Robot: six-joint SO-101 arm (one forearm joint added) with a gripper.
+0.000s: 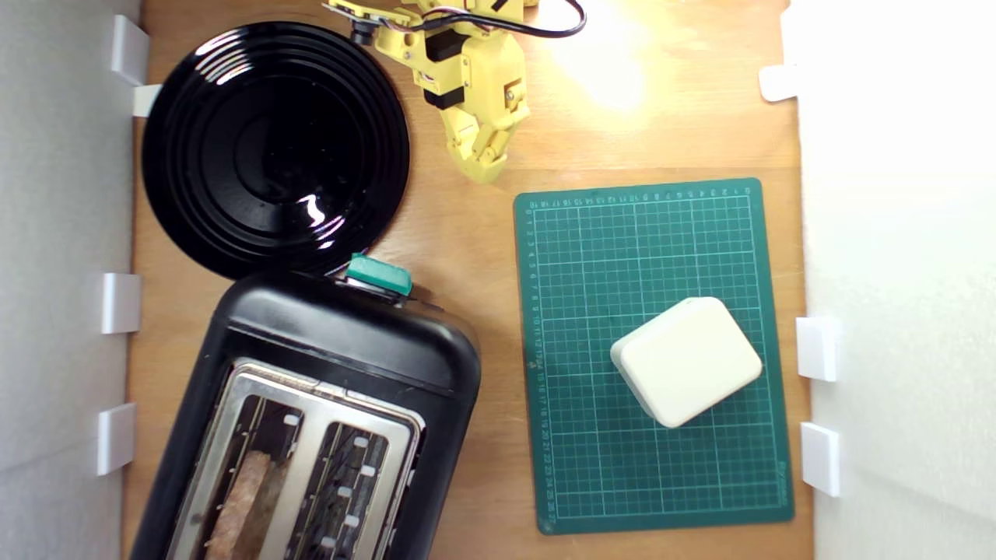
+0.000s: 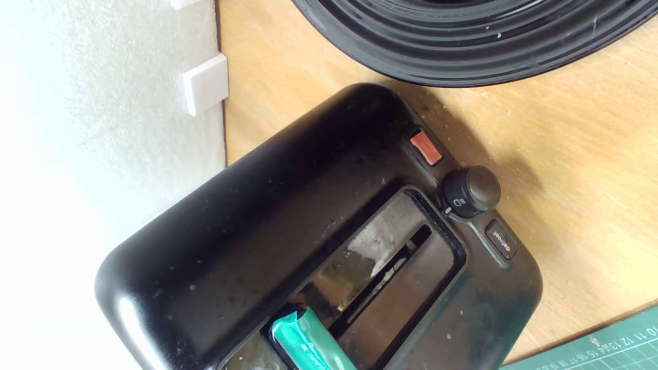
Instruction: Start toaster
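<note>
One toaster (image 1: 311, 404) with teal lever (image 1: 379, 275), well apart from yellow jaws, jaws nearly closed, empty.

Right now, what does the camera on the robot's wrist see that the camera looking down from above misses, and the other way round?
Only the wrist view shows the toaster's front controls: a red button, a round dial and a defrost button. Only the exterior view shows the yellow end effector, the white box on the mat, and toast in one slot. Both show the toaster, its teal lever, the black plate and the green mat.
</note>
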